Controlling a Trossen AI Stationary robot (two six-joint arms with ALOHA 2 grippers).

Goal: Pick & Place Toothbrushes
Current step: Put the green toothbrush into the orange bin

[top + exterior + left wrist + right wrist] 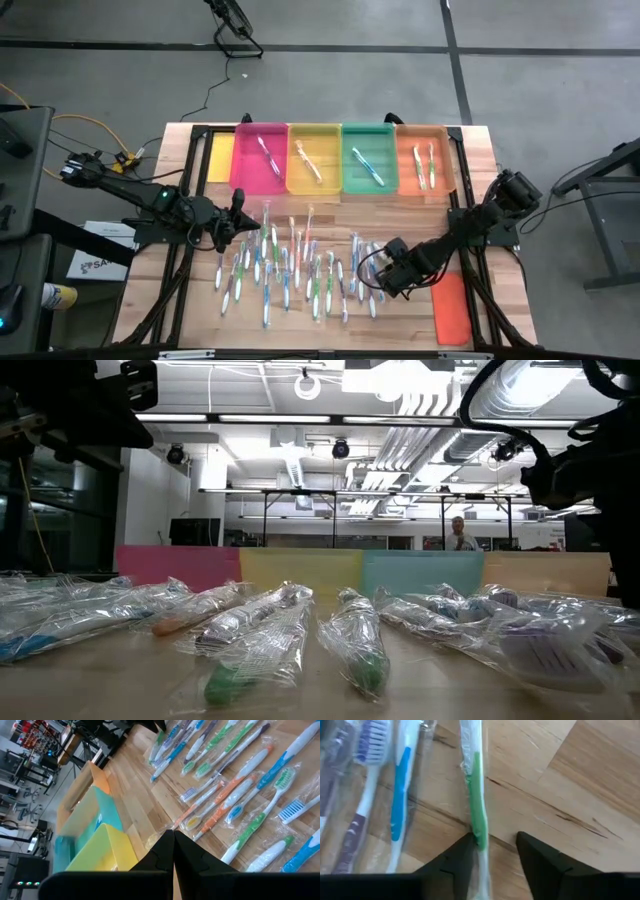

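Wrapped toothbrushes (pixel 350 645) lie scattered on the near half of the wooden table (pixel 180 310); others rest in pink, yellow, teal and orange trays (pixel 314 158) along the far edge. Right gripper (pixel 492 851), partly open, straddles a green-handled toothbrush (pixel 478 815). Left gripper (pixel 173 851) is closed, empty, beside the pile. The letters "SA" are legible on a white sign left of the table.

I'm holding the left pincer (pixel 173 851) shut and raised mid-left; the right pincer (pixel 494 851) is sitting low, fingers parted.
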